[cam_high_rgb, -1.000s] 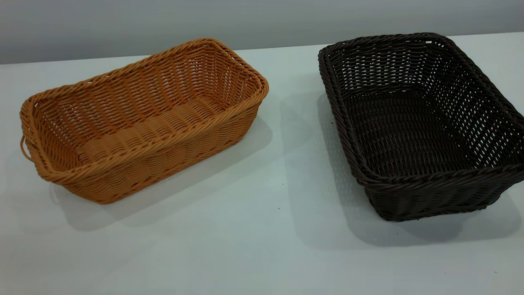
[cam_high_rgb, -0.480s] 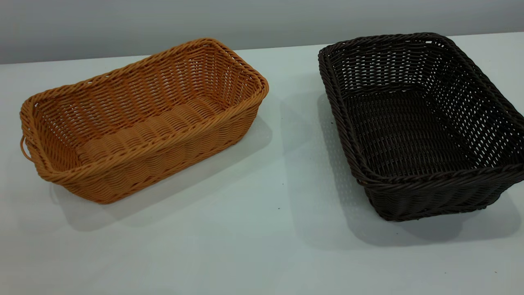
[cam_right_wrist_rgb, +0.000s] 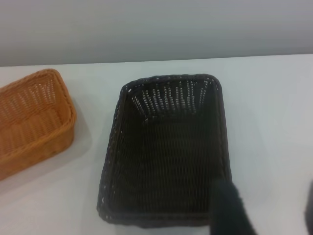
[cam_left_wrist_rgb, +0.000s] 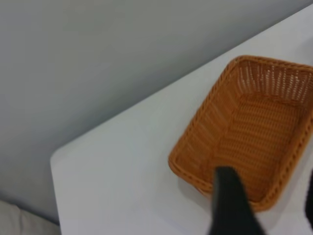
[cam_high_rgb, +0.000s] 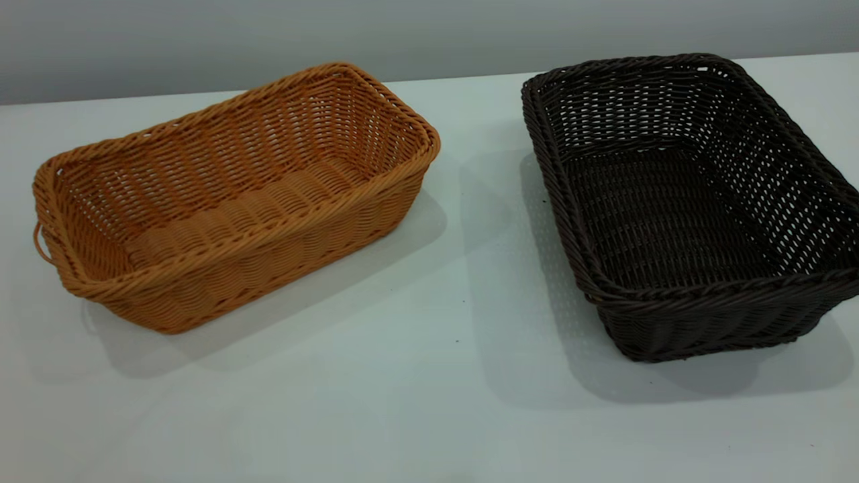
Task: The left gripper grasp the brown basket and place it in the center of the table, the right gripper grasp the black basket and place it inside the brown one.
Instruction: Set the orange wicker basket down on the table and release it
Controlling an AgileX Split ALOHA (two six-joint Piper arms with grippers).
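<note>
The brown basket (cam_high_rgb: pixel 228 194) stands on the left of the white table (cam_high_rgb: pixel 443 349), empty, with a small loop handle at its left end. The black basket (cam_high_rgb: pixel 684 201) stands on the right, empty. Neither gripper shows in the exterior view. In the left wrist view my left gripper (cam_left_wrist_rgb: pixel 269 200) hangs open high above the near rim of the brown basket (cam_left_wrist_rgb: pixel 249 132), holding nothing. In the right wrist view my right gripper (cam_right_wrist_rgb: pixel 269 208) hangs open high above the near corner of the black basket (cam_right_wrist_rgb: pixel 168 152), holding nothing; the brown basket (cam_right_wrist_rgb: pixel 32 117) shows beside it.
Bare white tabletop lies between the two baskets and in front of them. A grey wall (cam_high_rgb: pixel 429 33) runs behind the table. The table's corner and edge show in the left wrist view (cam_left_wrist_rgb: pixel 56 161).
</note>
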